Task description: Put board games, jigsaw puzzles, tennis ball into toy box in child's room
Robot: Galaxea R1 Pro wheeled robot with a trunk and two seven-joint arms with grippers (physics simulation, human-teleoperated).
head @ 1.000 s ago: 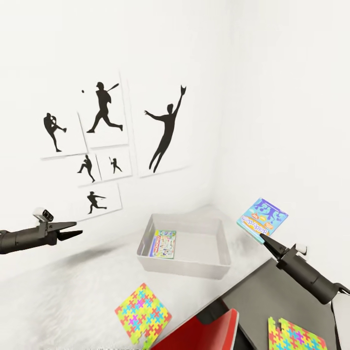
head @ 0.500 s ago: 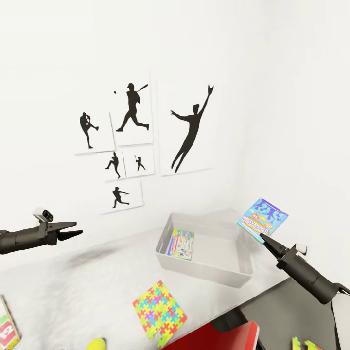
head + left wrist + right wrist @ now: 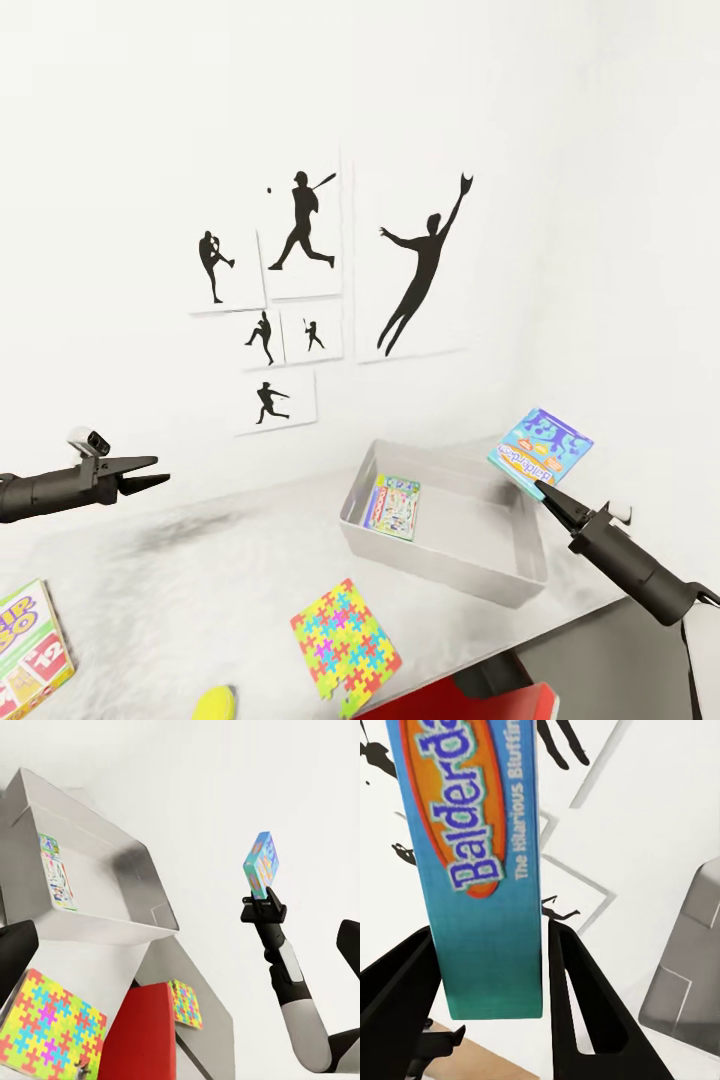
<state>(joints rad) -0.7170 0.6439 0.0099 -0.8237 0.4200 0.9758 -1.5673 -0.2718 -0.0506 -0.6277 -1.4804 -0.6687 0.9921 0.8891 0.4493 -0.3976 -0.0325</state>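
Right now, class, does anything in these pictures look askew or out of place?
Yes: the jigsaw puzzle juts over the table's front edge. The right gripper holds the blue board game aloft.

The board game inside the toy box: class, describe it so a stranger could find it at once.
Start at the toy box, the pale grey tray on the table below the baseball silhouettes. The board game lies flat inside it, near its left wall. Its green edges and pastel cover set it apart from the jigsaw puzzle of bright interlocking pieces outside the box.
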